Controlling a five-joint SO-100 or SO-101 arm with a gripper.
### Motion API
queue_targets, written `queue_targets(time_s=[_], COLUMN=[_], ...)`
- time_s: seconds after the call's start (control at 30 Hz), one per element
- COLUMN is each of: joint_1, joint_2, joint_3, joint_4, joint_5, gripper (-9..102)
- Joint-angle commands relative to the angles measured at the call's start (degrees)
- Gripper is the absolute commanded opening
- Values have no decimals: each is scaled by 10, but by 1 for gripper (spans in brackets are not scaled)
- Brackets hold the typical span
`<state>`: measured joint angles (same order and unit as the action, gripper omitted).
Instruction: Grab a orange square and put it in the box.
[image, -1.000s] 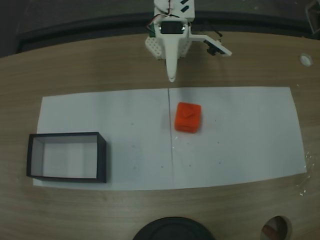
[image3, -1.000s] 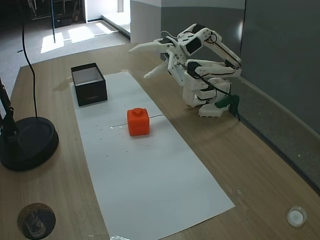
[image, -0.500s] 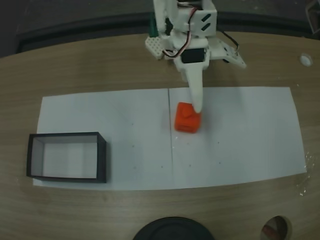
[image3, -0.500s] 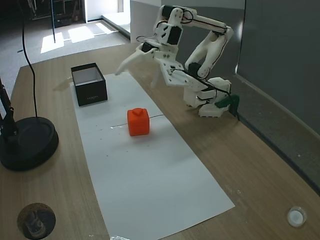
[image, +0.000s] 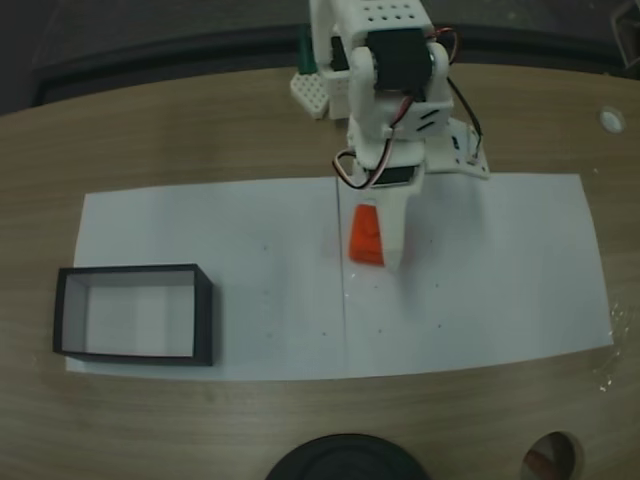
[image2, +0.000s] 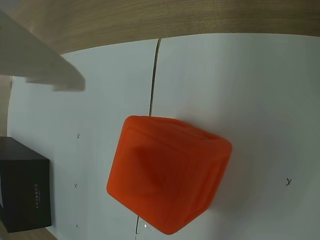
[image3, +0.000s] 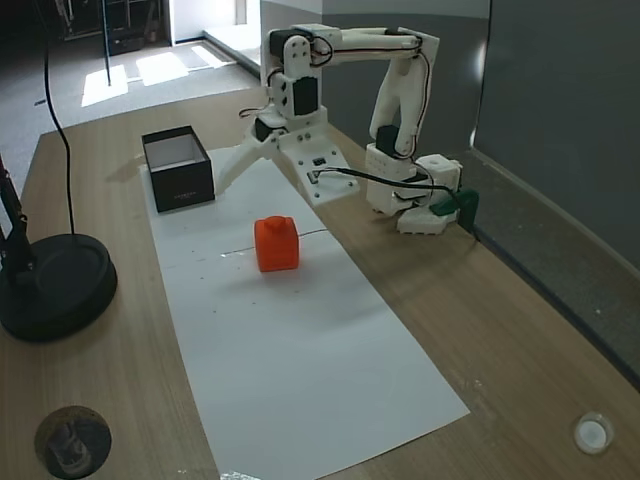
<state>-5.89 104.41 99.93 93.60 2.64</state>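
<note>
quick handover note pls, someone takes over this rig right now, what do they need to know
Tool: open, holding nothing, hanging above the paper sheet on the arm's side of the block, not touching it.
Small bright orange-red cube-like block: sits on the white paper near the middle line, ungrasped.
Shallow black-walled open tray: at the left end of the paper in the top-down fixed view, with nothing in it.
Done: approach only.
Left: lower the tool around the block, close, lift, carry to the tray, release.
</note>
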Motion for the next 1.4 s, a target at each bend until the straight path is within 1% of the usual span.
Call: queue_targets(time_s=[0.0,0.2,0.53,0.8,0.97,1.1,1.17,1.2,1.3,1.37], joint_1=[-11,-25,-20,-19,-20,-20,-20,-20,-20,-20], joint_2=[-6,-69,-126,-123,-120,-120,-120,-120,-120,-120], joint_3=[-26,-25,-25,57,98,103,103,103,100,95], joint_4=[-1,-4,-56,-141,-166,-170,-169,-170,-171,-171], joint_5=[-2,-2,-1,-1,-1,1,4,4,3,-1], gripper=[54,54,54,54,54,54,50,45,25,15])
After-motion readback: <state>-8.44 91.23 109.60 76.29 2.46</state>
